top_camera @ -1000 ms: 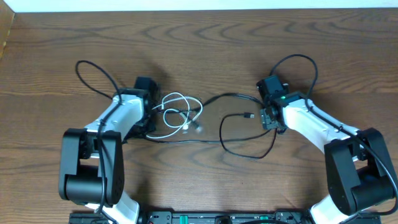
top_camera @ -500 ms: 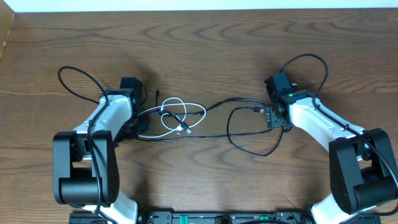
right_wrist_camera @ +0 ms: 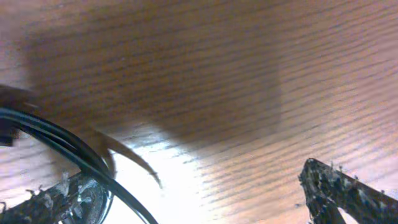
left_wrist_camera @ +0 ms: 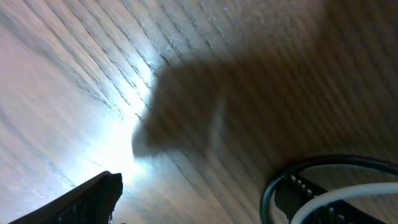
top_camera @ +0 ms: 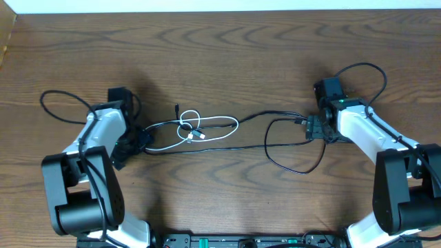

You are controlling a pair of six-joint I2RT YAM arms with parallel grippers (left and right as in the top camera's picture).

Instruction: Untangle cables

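Our left hand (left_wrist_camera: 198, 184) gapes open, gripping nothing; our right hand (right_wrist_camera: 193, 177) likewise. The cables (top_camera: 265, 113) lie stretched between them on the desk (top_camera: 227, 55), the white cable (top_camera: 191, 131) looped and knotted with the black ones left of centre. We judge the untangling partly done.

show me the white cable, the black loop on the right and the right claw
white cable (top_camera: 236, 125): overhead, right end of its long loop
black loop (top_camera: 303, 172): overhead, bottom of the curve
right claw (top_camera: 311, 129): overhead, between its fingertips
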